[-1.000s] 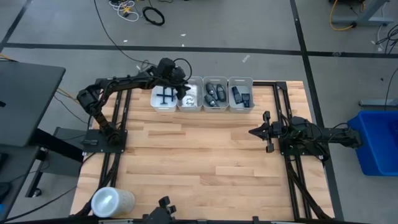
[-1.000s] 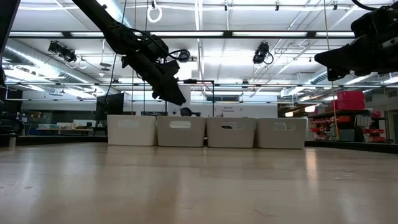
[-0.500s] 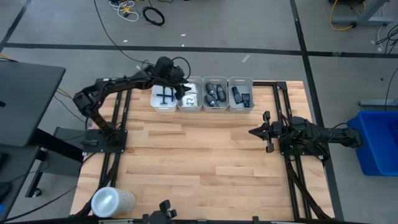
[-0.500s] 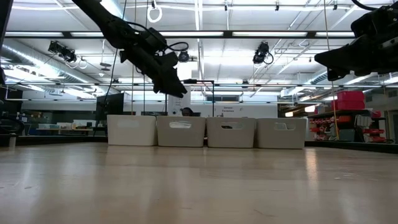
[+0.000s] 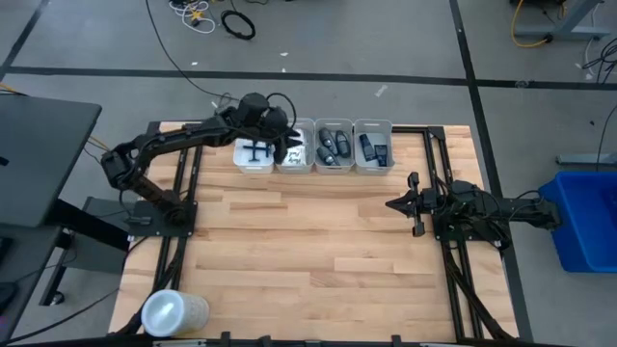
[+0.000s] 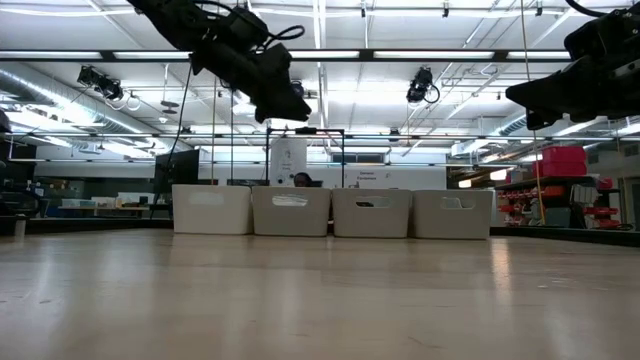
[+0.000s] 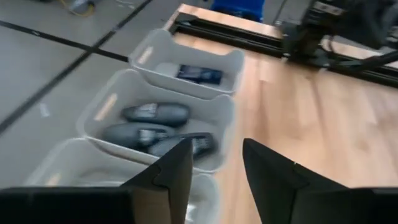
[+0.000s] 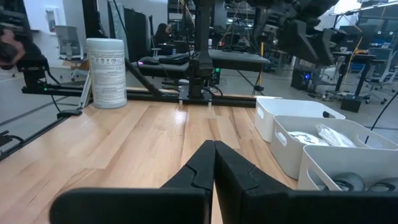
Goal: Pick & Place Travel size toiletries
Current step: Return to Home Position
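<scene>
The left end effector [image 5: 281, 137] hangs above a row of four bins at the far edge of the counter [image 5: 318, 241], over the two bins nearest its own arm. Its fingers [image 7: 175, 174] stand apart with nothing between them. The right end effector [image 5: 393, 204] waits above its own side of the counter, well apart from the bins, fingers pressed together and empty.

Every toiletry in view lies inside a bin. The dark blue razors [image 5: 254, 149] are in the white bin [image 5: 253, 171] at the left arm's end. The white packets [image 8: 320, 135] are in the next bin, partly hidden from above by the left end effector. Dark oblong containers [image 7: 155, 115] fill the third bin, and two dark items lie in the fourth. A white round canister [image 5: 174, 310] stands at the near corner on the left arm's side.

All of these look light. The razors seem stiff plastic and are probably best pinched across the handle, below the head. The packets look soft and crinkly with a slick film, so a pinch across the middle should hold. The rounded containers may slip, so gripping across the narrow width seems safest.
</scene>
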### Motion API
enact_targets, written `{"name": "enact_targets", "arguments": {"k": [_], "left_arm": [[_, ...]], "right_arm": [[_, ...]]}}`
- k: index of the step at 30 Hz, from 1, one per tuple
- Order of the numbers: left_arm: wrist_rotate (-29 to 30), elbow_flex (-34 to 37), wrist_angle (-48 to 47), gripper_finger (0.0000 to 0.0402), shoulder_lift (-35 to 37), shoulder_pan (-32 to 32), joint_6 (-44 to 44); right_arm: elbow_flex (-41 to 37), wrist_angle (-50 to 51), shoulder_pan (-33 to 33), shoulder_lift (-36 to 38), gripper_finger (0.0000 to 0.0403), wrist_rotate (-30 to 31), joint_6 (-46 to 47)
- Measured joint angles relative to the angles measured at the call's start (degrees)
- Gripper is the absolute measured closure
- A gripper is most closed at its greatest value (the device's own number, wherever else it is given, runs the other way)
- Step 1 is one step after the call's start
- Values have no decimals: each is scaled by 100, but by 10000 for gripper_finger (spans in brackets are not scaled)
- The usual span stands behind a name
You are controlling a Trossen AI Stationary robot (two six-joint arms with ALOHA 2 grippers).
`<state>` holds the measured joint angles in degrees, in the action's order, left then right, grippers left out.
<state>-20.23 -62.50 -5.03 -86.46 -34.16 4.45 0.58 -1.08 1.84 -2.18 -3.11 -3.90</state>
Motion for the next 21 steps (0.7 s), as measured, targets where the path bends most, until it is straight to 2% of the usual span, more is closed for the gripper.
{"name": "enact_targets", "arguments": {"k": [6, 13, 17, 21], "left_arm": [[139, 0, -12, 278, 0, 639, -92], [1090, 0, -105, 310, -1, 1457, 82], [1787, 0, -569, 336, -2, 1788, 258], [1952, 153, -837, 364, -2, 2035, 380]], "right_arm": [[0, 0, -1, -1, 389, 0, 0], [-1, 0, -1, -1, 389, 0, 0], [0, 0, -1, 0, 389, 0, 1], [0, 0, -1, 0, 389, 2, 0]]}}
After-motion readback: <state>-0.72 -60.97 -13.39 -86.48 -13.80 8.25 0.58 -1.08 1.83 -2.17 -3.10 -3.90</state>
